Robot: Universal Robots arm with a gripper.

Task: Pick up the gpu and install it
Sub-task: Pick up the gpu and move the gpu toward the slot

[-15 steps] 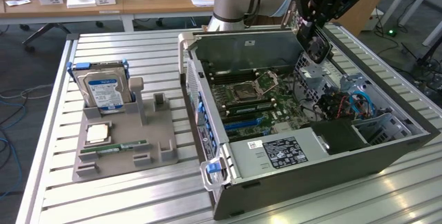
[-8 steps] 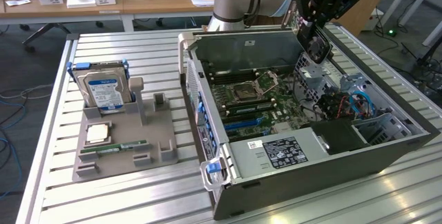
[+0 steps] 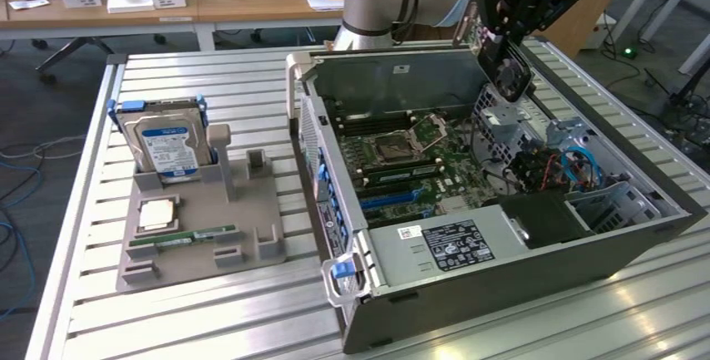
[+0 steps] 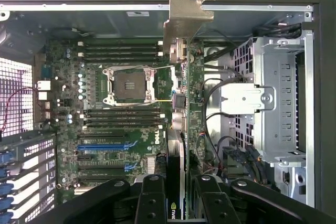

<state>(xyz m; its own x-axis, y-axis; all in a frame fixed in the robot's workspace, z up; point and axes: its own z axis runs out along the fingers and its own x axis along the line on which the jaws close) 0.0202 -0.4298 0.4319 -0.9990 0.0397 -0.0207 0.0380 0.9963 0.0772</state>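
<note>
The fingers point(image 4: 181, 204) were closed part-way onto the gpu point(image 4: 181, 145), one on each flat face. They gripped the end away from its silvery bracket point(image 4: 187, 17). In the exterior view the gripper point(image 3: 513, 34) held the card point(image 3: 508, 67) tilted in the air, clear of the open computer case point(image 3: 500, 293) and above the case's far wall.

From the wrist the card was seen edge-on, running across the motherboard point(image 4: 68, 129). The CPU socket point(image 4: 128, 85) and the rows of memory slots point(image 4: 122, 51) lay on one side of it. On its other side, black cables point(image 4: 212, 90) looped just beside the card, and the metal drive cage point(image 4: 278, 103) stood close behind them. Blue expansion slots point(image 4: 102, 146) lay bare on the board, near the fingers.

On the slatted counter point(image 3: 199, 69), well apart towards the exterior view's left, sat a grey holder tray point(image 3: 199, 202). It carried an upright hard drive point(image 3: 166, 140), a processor chip point(image 3: 159, 213) and a green memory stick point(image 3: 183, 237). Inside the case, the power supply point(image 3: 455, 245) filled the near corner.
</note>
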